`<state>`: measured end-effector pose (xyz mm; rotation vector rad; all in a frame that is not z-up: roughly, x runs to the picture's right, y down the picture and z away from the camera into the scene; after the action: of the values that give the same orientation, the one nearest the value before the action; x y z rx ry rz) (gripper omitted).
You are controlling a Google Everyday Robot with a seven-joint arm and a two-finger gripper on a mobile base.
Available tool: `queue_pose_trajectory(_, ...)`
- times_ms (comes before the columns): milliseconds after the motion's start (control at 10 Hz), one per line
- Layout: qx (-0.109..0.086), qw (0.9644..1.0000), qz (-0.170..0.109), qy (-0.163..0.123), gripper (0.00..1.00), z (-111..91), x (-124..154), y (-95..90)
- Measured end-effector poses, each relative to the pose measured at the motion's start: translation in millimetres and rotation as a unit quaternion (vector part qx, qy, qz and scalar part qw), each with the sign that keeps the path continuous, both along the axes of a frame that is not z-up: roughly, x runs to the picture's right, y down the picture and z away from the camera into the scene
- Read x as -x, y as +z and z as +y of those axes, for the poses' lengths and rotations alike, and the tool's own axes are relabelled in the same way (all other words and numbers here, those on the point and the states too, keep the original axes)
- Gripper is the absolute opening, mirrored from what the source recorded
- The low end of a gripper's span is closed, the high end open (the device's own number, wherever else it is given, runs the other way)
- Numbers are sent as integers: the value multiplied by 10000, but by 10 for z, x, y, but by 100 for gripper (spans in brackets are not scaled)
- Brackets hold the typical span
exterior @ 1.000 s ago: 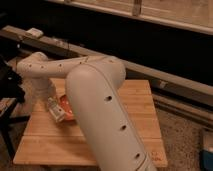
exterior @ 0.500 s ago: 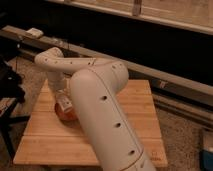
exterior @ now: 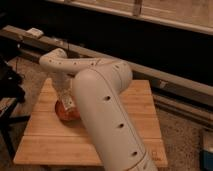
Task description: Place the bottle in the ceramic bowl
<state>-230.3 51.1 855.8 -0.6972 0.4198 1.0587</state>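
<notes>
The ceramic bowl (exterior: 64, 113), orange-red and glossy, sits on the left part of the wooden table (exterior: 135, 135), partly covered by my arm. The bottle (exterior: 67, 101), whitish with a pale label and dark print, rests tilted in the bowl's middle, at the end of my arm. My gripper (exterior: 64, 95) is at the bottle's upper end, directly above the bowl, mostly hidden behind my wrist and the thick white forearm (exterior: 105, 110).
The white arm crosses the table's middle from the front right. A dark chair or stand (exterior: 10, 90) is beside the table's left edge. A long rail (exterior: 170, 82) runs behind the table. A blue object (exterior: 207, 150) lies on the floor at right.
My wrist has swung right from the table's left side, carrying the bottle from beside the bowl to over its middle, and it has come lower.
</notes>
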Motion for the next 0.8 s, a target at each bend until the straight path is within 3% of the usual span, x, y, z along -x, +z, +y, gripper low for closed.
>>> queue_pose_trajectory(200, 8, 9998, 116, 174, 70, -21, -62, 8)
queue_pose_trajectory(800, 0, 9998, 104, 184, 70, -25, -52, 9)
